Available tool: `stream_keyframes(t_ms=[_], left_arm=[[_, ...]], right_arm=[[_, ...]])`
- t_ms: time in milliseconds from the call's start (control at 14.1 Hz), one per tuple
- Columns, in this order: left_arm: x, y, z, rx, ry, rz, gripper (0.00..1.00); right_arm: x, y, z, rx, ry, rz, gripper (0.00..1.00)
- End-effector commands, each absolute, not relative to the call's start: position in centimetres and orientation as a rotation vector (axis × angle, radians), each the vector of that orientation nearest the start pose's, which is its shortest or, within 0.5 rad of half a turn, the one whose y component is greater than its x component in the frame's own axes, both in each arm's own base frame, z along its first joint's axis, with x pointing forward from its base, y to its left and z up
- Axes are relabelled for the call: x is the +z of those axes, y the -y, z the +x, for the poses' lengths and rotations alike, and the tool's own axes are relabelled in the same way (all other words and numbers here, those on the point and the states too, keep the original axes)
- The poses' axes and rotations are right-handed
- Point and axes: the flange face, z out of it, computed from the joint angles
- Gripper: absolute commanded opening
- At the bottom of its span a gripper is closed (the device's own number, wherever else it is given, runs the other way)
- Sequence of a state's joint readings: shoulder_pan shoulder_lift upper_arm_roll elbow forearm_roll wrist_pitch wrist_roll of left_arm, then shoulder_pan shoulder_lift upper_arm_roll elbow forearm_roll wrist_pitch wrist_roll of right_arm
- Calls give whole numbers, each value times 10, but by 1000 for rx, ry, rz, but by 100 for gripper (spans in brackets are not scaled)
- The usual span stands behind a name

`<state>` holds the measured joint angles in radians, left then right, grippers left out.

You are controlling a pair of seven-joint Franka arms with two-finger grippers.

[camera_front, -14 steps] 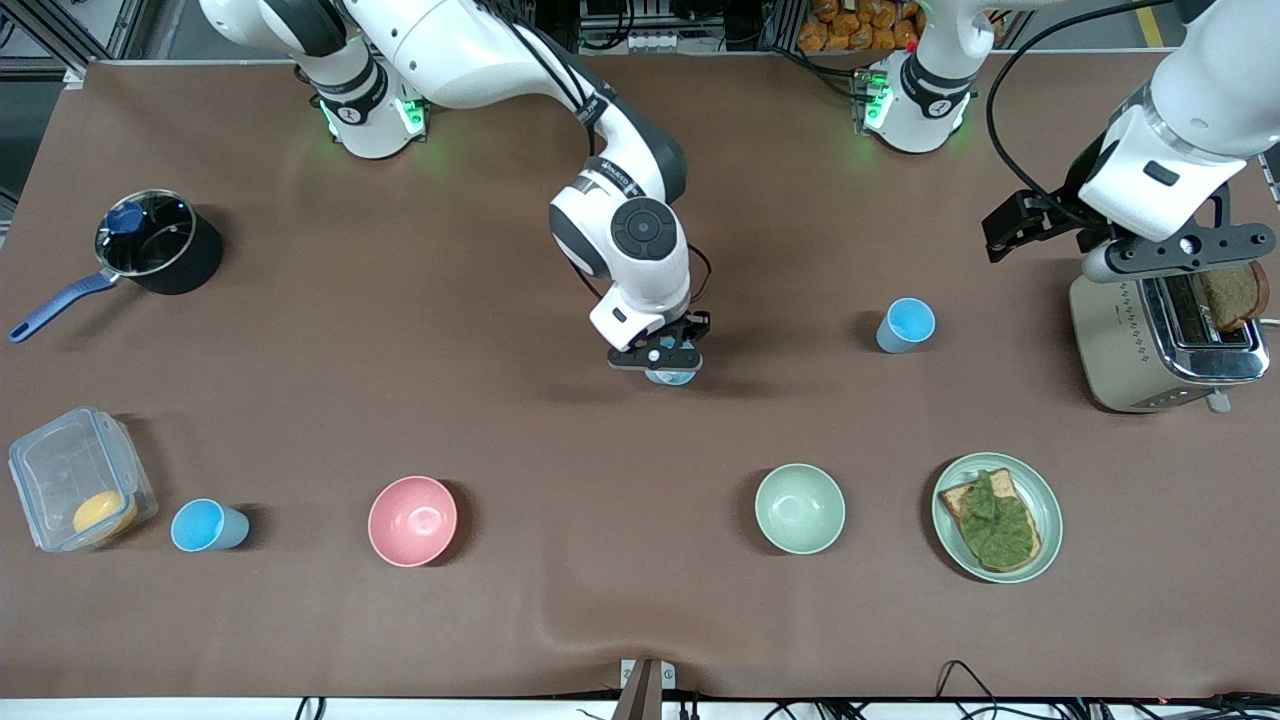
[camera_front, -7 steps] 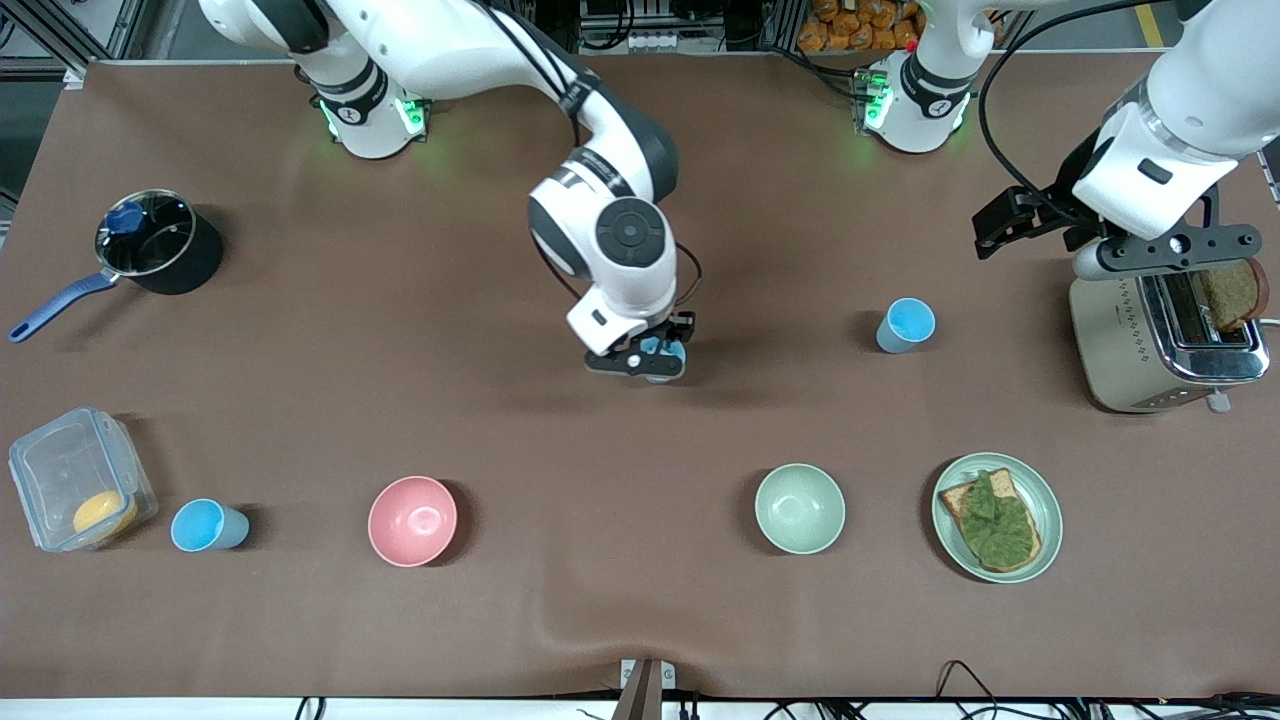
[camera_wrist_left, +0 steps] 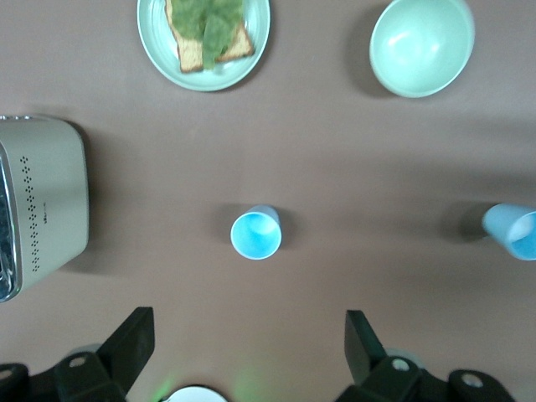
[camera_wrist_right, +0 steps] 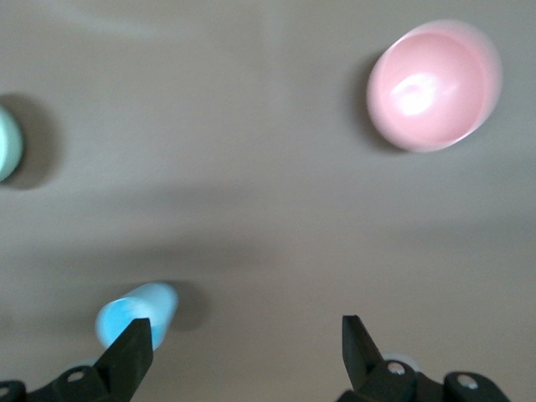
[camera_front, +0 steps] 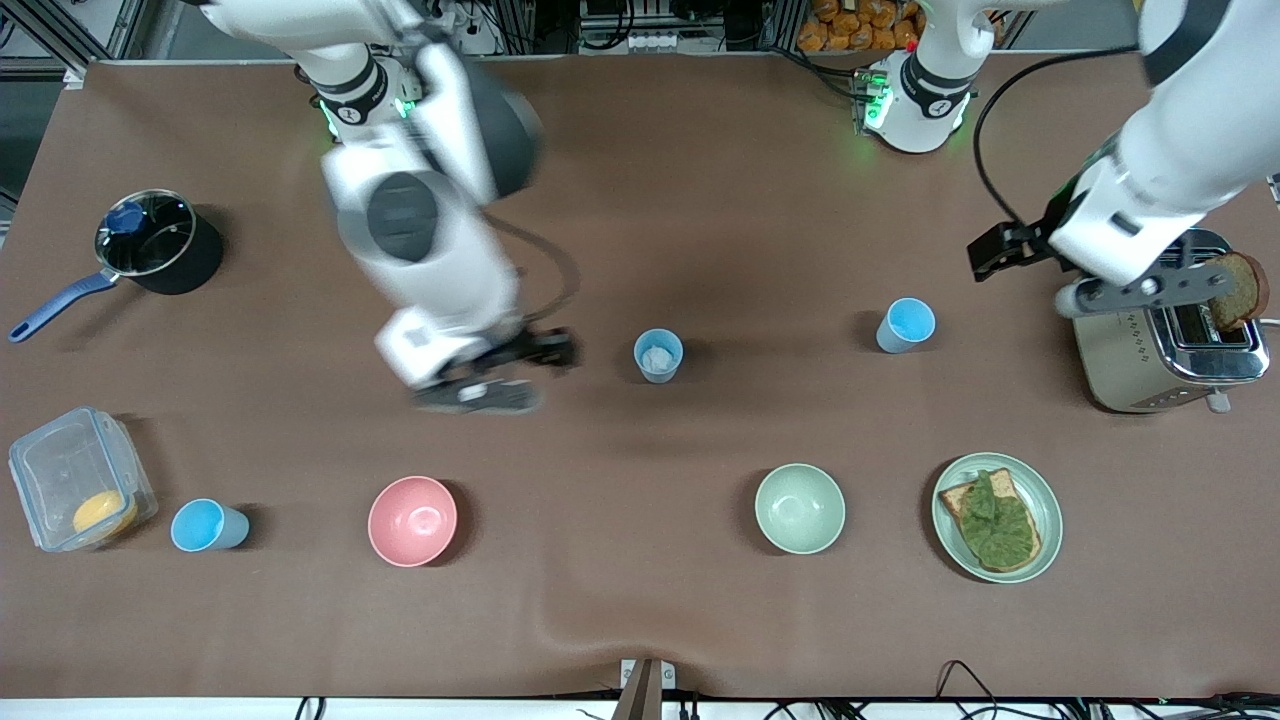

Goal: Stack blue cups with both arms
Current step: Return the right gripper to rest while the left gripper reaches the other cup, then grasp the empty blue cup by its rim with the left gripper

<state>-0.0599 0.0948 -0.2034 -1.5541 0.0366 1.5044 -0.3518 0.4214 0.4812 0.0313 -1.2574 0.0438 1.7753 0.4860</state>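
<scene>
Three blue cups stand upright and apart on the brown table. One with a white patch inside (camera_front: 658, 355) is at the table's middle, and it shows blurred in the right wrist view (camera_wrist_right: 134, 314). A second blue cup (camera_front: 906, 325) stands toward the left arm's end, seen from above in the left wrist view (camera_wrist_left: 256, 234). The third blue cup (camera_front: 207, 525) is beside a clear container. My right gripper (camera_front: 478, 385) is open and empty over bare table between the middle cup and the pink bowl. My left gripper (camera_front: 1140, 292) is open and empty over the toaster's edge.
A pink bowl (camera_front: 412, 520), a pale green bowl (camera_front: 800, 508) and a plate with toast (camera_front: 997, 517) sit nearer the front camera. A toaster (camera_front: 1165, 350) is at the left arm's end. A black pot (camera_front: 158, 242) and a clear container (camera_front: 80, 478) are at the right arm's end.
My right gripper has let go of the white-patched cup, left it standing at the table's middle and swung toward the right arm's end. My left arm lowered slightly.
</scene>
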Motion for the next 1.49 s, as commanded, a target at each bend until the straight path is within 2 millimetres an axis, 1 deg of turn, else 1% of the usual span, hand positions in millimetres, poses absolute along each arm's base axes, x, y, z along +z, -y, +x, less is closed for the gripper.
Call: stream_keyframes(t_ms=[0, 71, 142, 285, 356, 427, 498, 569, 640, 711, 783, 854, 996, 1067, 1138, 1281, 1352, 1423], left_arm=[[529, 139, 545, 283, 110, -3013, 100], [503, 142, 539, 307, 107, -2994, 100], [501, 142, 533, 259, 87, -2976, 100], [493, 140, 533, 255, 75, -2971, 100], [492, 136, 534, 241, 83, -2978, 100], [492, 127, 537, 243, 99, -2990, 100], [491, 114, 541, 251, 80, -3008, 100], [488, 112, 543, 260, 47, -3033, 100], [483, 113, 544, 270, 47, -3043, 100], [476, 116, 544, 258, 40, -3059, 100], [469, 117, 544, 240, 46, -3080, 100], [462, 119, 544, 234, 49, -3096, 100], [448, 121, 543, 240, 67, -3131, 100], [442, 124, 544, 258, 79, -3153, 100], [436, 126, 543, 250, 93, -3178, 100], [413, 129, 538, 196, 96, -3192, 100], [400, 129, 533, 168, 99, -3194, 100], [388, 130, 528, 153, 95, -3194, 100]], right_arm=[[512, -237, 623, -43, -22, -3080, 100], [523, -210, 625, -80, -73, -3080, 100], [535, -183, 623, -99, -105, -3078, 100], [554, -163, 609, -135, -83, -3101, 100], [563, -142, 598, -161, -84, -3138, 100], [573, -122, 585, -152, -58, -3157, 100], [584, -110, 573, -87, -30, -3174, 100], [595, -91, 566, -28, -70, -3182, 100], [613, -68, 561, -17, -127, -3181, 100], [636, -54, 559, -26, -160, -3174, 100], [653, -42, 555, -18, -168, -3176, 100], [662, -32, 554, -41, -145, -3177, 100], [663, -12, 555, -40, -76, -3176, 100], [661, -7, 555, -34, -76, -3177, 100], [661, -7, 554, -29, -74, -3176, 100], [657, -9, 555, -19, -63, -3173, 100], [654, -11, 558, -21, -31, -3173, 100], [655, -12, 559, -45, 1, -3172, 100]])
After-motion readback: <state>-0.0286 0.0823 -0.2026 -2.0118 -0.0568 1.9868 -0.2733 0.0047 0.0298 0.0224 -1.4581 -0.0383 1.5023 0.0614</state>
